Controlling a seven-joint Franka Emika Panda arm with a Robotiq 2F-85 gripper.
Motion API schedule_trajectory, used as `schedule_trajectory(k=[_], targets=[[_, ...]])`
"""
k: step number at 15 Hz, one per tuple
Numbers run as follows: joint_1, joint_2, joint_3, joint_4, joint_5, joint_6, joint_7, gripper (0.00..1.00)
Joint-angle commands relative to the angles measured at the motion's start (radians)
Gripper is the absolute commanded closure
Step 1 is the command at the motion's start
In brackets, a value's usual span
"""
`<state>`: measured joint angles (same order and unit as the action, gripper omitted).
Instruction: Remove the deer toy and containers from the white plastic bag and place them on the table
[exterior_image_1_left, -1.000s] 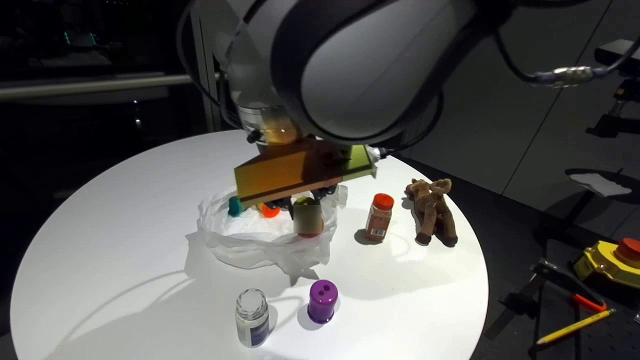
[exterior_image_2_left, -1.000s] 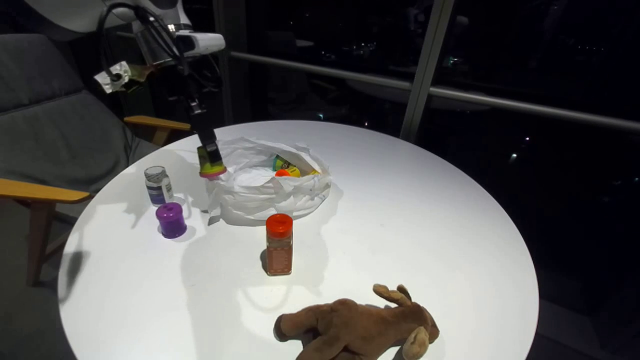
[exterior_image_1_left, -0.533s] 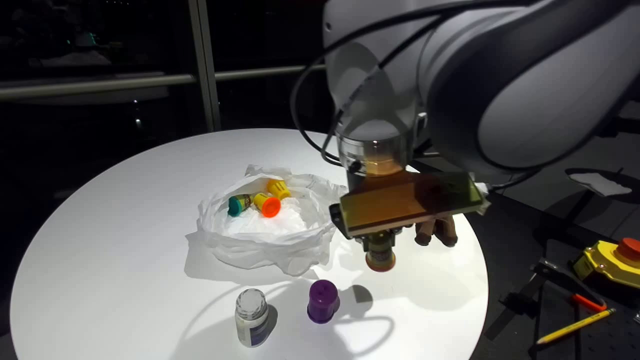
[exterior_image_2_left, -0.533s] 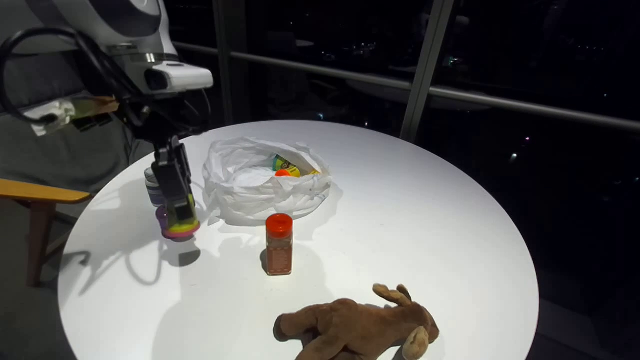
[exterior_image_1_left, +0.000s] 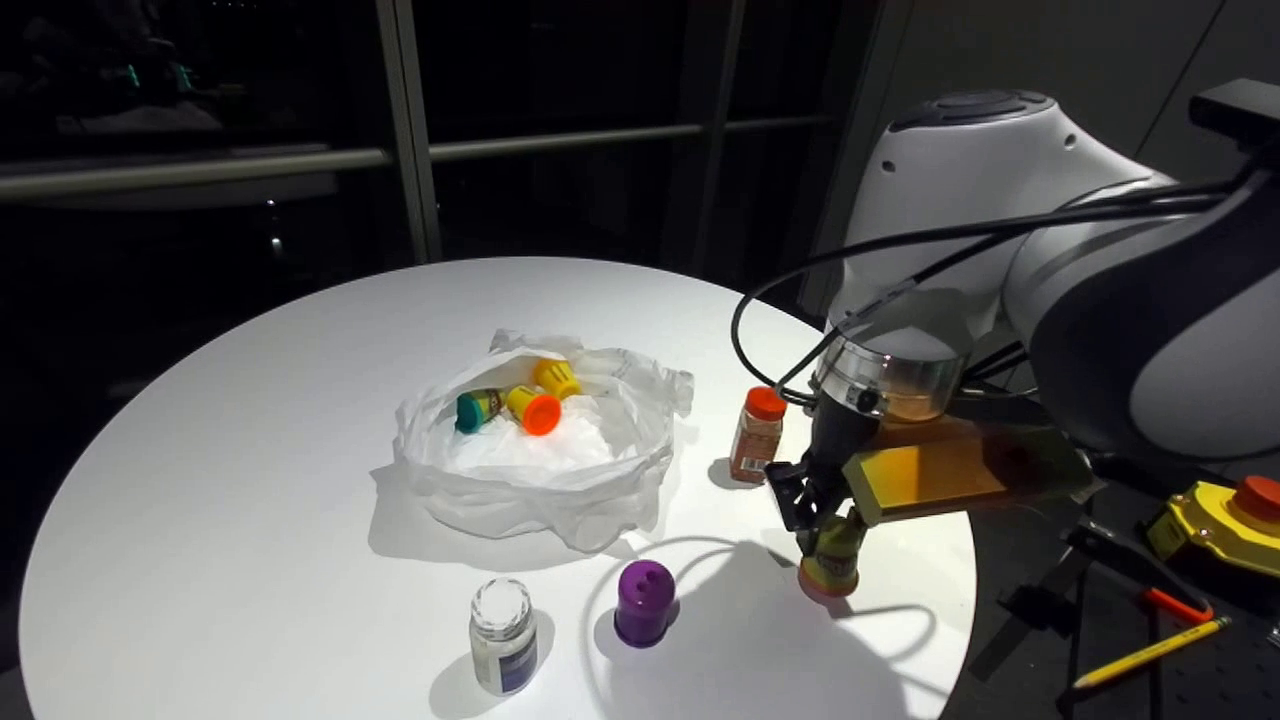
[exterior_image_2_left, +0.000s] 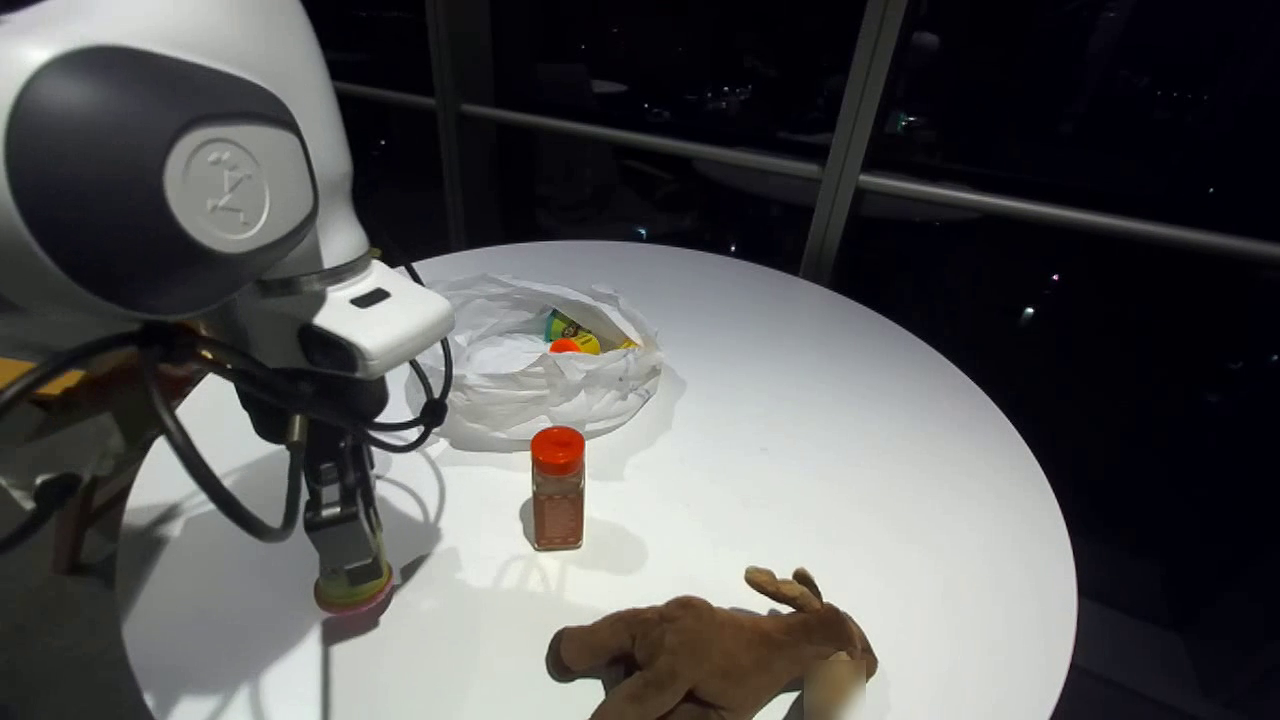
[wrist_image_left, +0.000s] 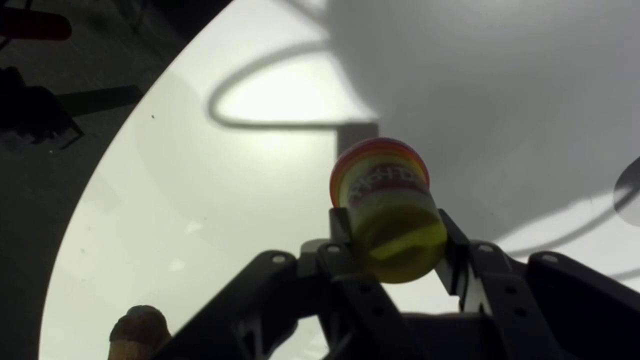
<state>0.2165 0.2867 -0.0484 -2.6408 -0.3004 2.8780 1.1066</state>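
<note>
My gripper (wrist_image_left: 395, 231) is shut on a yellow container with a red-pink lid (wrist_image_left: 387, 185), held lid down and slightly tilted, at or just above the white table (exterior_image_1_left: 200, 500); contact is unclear. The white plastic bag (exterior_image_1_left: 490, 505) lies open, holding a green-lidded container (exterior_image_1_left: 478, 410), an orange-lidded one (exterior_image_1_left: 535, 410) and a yellow one (exterior_image_1_left: 557, 378). The deer toy (exterior_image_2_left: 700, 650) lies on the table; the arm hides it in an exterior view, and a leg shows in the wrist view (wrist_image_left: 139, 330). A red-capped bottle (exterior_image_2_left: 558, 500), purple container (exterior_image_1_left: 645, 603) and white-grey jar (exterior_image_1_left: 504, 640) stand on the table.
The table's edge (wrist_image_left: 107, 160) runs near the held container in the wrist view. Beyond it are a yellow box with a red button (exterior_image_1_left: 1225, 525) and a pencil (exterior_image_1_left: 1150, 653). Windows stand behind the table.
My gripper carried the yellow container from the bag, past the purple container, toward the table's edge on the deer's side, and lowered it. The bag and standing containers stayed put.
</note>
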Motion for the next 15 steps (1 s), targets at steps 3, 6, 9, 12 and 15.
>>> schedule_trajectory(k=[3,6,9,12,15], targets=[[0.064,-0.025,-0.04,-0.032,0.023,0.073,-0.115,0.16],[0.086,-0.073,-0.04,-0.007,-0.068,0.008,-0.068,0.0],[0.063,-0.103,0.034,0.053,-0.003,-0.094,-0.138,0.0],[0.029,-0.077,0.143,0.184,0.207,-0.279,-0.326,0.0],[0.034,-0.025,0.144,0.335,0.204,-0.422,-0.39,0.0]])
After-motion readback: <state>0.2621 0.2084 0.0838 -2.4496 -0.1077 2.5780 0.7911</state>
